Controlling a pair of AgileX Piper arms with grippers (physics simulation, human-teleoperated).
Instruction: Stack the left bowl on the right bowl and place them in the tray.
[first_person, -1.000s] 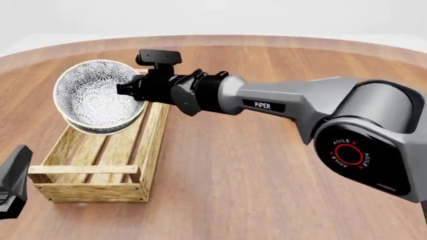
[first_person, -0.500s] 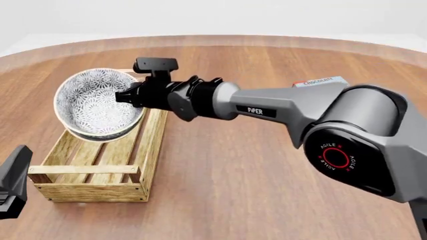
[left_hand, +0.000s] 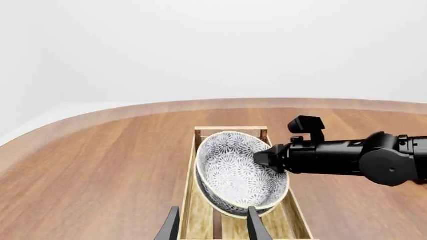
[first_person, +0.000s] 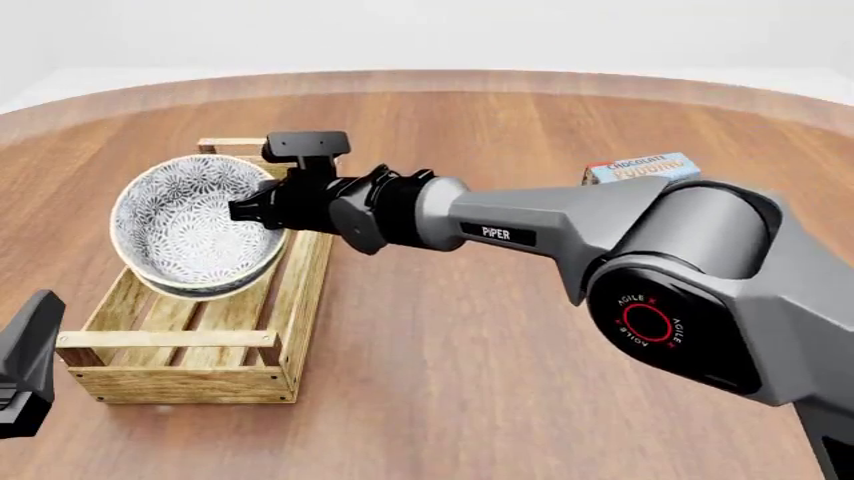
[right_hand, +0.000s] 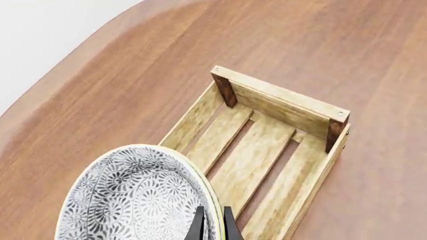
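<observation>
Two grey-patterned bowls sit nested and tilted over the far half of the tray (first_person: 174, 372). The left bowl (first_person: 194, 215) is the inner one. Only the pale rim of the right bowl (first_person: 203, 292) peeks out beneath it. My right gripper (first_person: 248, 212) is shut on their right-hand rim. The right wrist view shows its fingertips (right_hand: 200, 226) pinching the rim of the left bowl (right_hand: 133, 200) above the tray (right_hand: 287, 107). I cannot tell whether the bowls touch the slats. My left gripper (left_hand: 213, 231) stands open at the tray's near end, short of the left bowl (left_hand: 233, 170).
A chocolate pudding box (first_person: 641, 167) lies on the table behind my right arm. The tray's near half (first_person: 200, 320) holds nothing. My left gripper (first_person: 24, 365) shows at the front view's lower left edge, beside the tray's near rail.
My right gripper has lowered the nested bowls toward the tray. The right arm has shifted, and the pudding box now shows behind it. The left gripper has not moved.
</observation>
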